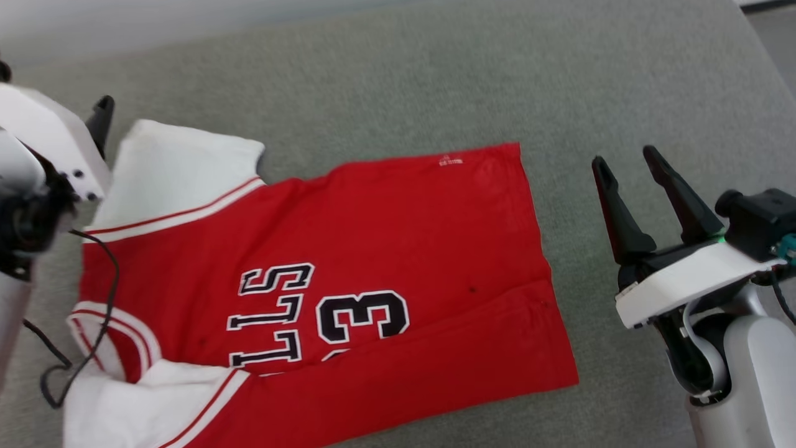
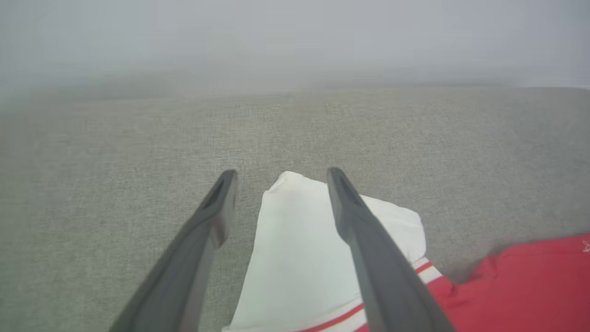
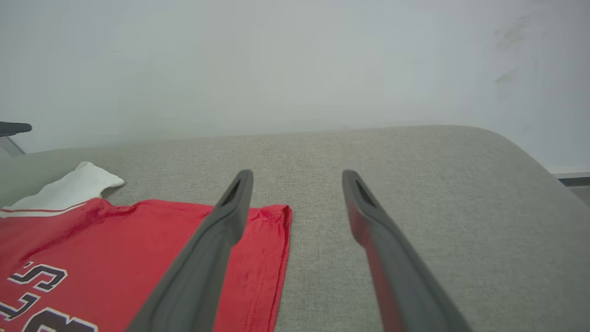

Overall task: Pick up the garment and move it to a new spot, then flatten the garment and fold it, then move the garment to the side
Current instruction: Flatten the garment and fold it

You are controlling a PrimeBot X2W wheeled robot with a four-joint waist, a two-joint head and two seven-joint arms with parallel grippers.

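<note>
Nearest us, the garment lies face up on the grey fabric surface. Its near long edge is folded over onto itself as a red strip, hiding part of the black lettering and number. At the near left a white sleeve is bunched beside the striped collar, and a black cable from the left arm hangs across that end. The shirt's long axis runs left to right, with collar and sleeves to the left and the hem to the right, so the lettering reads sideways. Right of the hem and apart from it, the right gripper has its fingers spread and is empty. Further back on the left, the left gripper is also spread wide, holding nothing, above the far white sleeve. It does not touch the cloth. Beyond the bare surface stands a pale wall.
</note>
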